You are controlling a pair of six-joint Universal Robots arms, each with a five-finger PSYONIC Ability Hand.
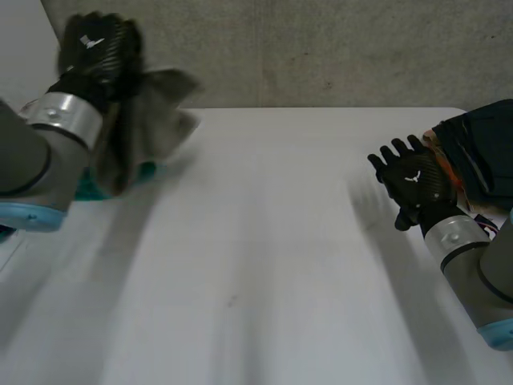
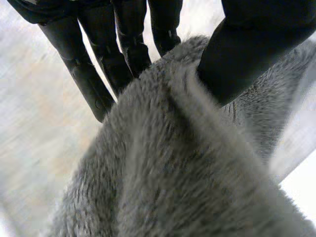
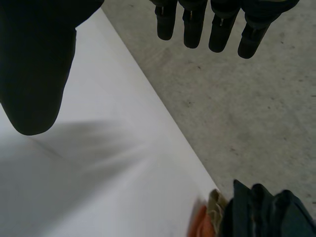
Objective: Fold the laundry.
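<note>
Where the left hand (image 1: 98, 46) sits high over the far left corner of the smooth white table (image 1: 264, 257), its thumb and fingers pinch a grey, fleecy cloth (image 1: 156, 100) that hangs in soft, bunched folds beside the wrist. The right hand (image 1: 413, 178) hovers near the table's right edge, fingers straight, spread and holding nothing, just beside a stack of folded clothes, dark on top.

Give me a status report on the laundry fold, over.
Left hand pinching grey cloth, raised above table. Right hand open, empty. Folded clothes stack, dark on top, beside it.
</note>
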